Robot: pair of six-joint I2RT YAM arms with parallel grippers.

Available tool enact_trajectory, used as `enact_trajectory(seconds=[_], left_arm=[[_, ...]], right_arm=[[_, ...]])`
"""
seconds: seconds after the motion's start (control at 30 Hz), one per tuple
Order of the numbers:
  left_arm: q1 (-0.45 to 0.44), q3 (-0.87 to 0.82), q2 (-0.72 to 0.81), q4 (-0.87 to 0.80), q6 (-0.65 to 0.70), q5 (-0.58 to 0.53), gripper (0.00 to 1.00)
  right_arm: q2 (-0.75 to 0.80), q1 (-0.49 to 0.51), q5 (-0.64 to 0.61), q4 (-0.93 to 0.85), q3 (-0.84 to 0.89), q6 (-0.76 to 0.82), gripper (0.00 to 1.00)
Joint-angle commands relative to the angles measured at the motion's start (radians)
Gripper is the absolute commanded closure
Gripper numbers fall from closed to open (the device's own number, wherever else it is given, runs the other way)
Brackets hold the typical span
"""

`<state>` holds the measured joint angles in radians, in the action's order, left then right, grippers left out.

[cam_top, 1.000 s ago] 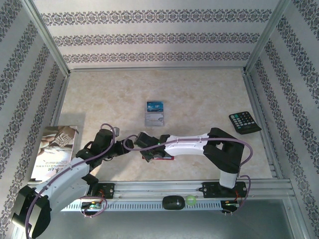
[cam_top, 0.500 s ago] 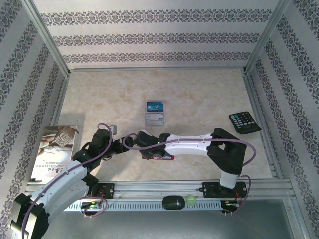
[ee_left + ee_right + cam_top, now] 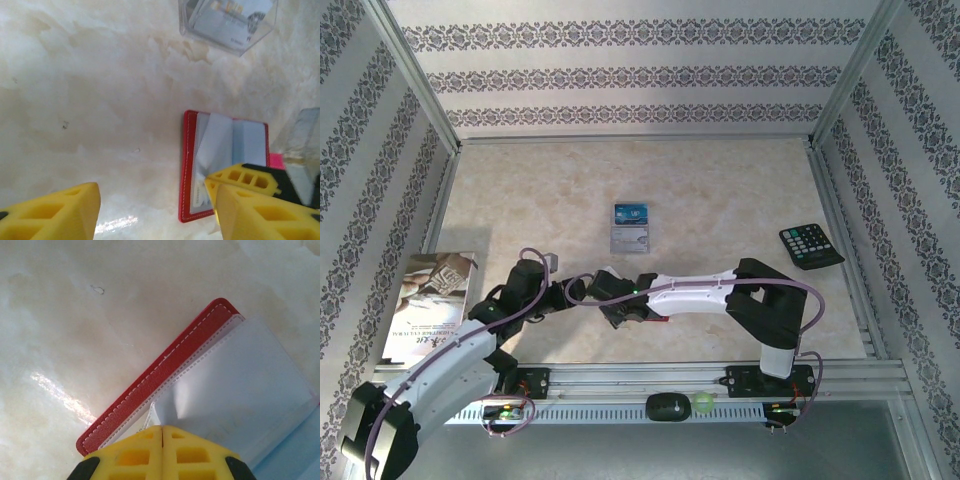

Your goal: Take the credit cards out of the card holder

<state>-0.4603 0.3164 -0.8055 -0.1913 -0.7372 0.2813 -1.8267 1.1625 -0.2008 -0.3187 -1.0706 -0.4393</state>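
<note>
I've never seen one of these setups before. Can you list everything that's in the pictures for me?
Credit cards: two, a blue card just beyond a silver-grey card, lying mid-table.
Card holder: one, red with clear sleeves, lying open near the front, under the right gripper.
Calculator: one, black with keys, at the right side of the table.
Booklet: one, pale and printed, at the left edge.
Oval object: one, black, on the front rail.
Ball: one, green, beside the oval object.
Table: one, pale marble pattern.
Left gripper: one, yellow fingers, open, beside the card holder.
Right gripper: one, yellow fingers, shut, tips at a clear sleeve.
</note>
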Motion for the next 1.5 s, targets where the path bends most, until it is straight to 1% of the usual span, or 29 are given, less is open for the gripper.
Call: enact_trajectory(seconds=[0.0,0.13,0.27,0.4,0.57,0.83,1.03,1.23,1.37,1.47], left_arm=[[-0.055,0.024,-0.039,0.062,-0.001,0.013,0.43],[-0.121,0.023,-0.11,0.16,-0.029,-0.002,0.55],[-0.177,0.034,-0.196,0.242,-0.042,-0.02,0.68],[-0.22,0.051,-0.292,0.321,-0.051,-0.022,0.79],[-0.248,0.06,-0.402,0.413,-0.067,-0.01,0.91],[-0.282,0.087,-0.52,0.477,-0.088,0.023,1.0],[-0.295,0.088,-0.552,0.415,-0.098,0.001,1.0],[-0.295,0.075,-0.532,0.368,-0.099,-0.017,1.0],[-0.294,0.072,-0.549,0.378,-0.104,-0.01,1.0],[-0.295,0.074,-0.573,0.398,-0.108,0.003,1.0]], right_arm=[[0.061,-0.011,0.031,0.091,0.064,0.011,1.0],[0.141,-0.028,0.086,0.235,0.156,0.007,1.0],[0.195,-0.047,0.118,0.317,0.226,-0.016,1.0],[0.239,-0.055,0.121,0.384,0.286,-0.049,1.0],[0.258,-0.057,0.116,0.406,0.319,-0.079,1.0],[0.271,-0.054,0.108,0.423,0.35,-0.11,1.0],[0.276,-0.047,0.081,0.426,0.36,-0.131,1.0],[0.306,-0.034,-0.008,0.401,0.393,-0.202,1.0],[0.368,-0.032,-0.086,0.374,0.448,-0.286,1.0],[0.404,-0.032,-0.106,0.346,0.481,-0.337,1.0]])
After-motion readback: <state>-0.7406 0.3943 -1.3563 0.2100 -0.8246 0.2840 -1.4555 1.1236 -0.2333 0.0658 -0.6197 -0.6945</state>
